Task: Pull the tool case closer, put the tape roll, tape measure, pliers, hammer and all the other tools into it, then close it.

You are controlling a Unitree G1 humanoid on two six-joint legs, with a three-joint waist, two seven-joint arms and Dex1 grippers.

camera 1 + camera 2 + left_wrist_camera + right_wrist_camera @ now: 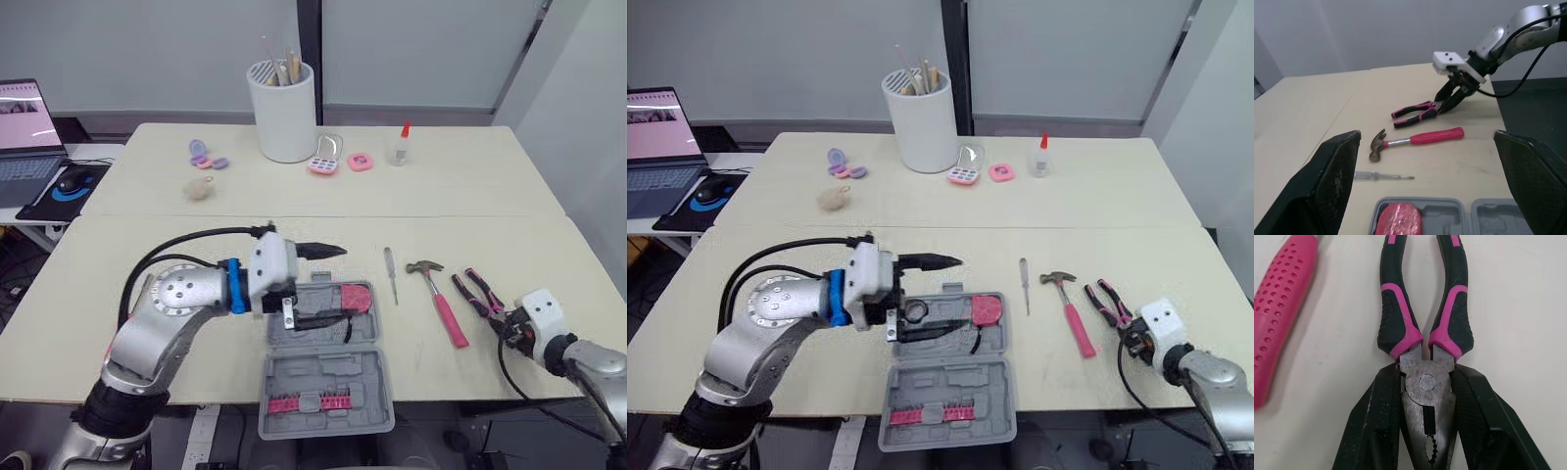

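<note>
While the left gripper (328, 284) hangs wide open over the open tool case (294, 377) at the near edge, a pink item (355, 297), perhaps the tape measure, lies inside, and the gripper hides part of the contents. Further right, the screwdriver (391, 274), hammer (446, 308) and pliers (477, 294) lie unpacked on the table (549, 245). The right gripper (503, 328) clasps the pliers' head.

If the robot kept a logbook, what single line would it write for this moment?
phase: grasping pliers | right pincer: shut on pliers head | left pincer: open, over open tool case | hammer, screwdriver: on table
</note>
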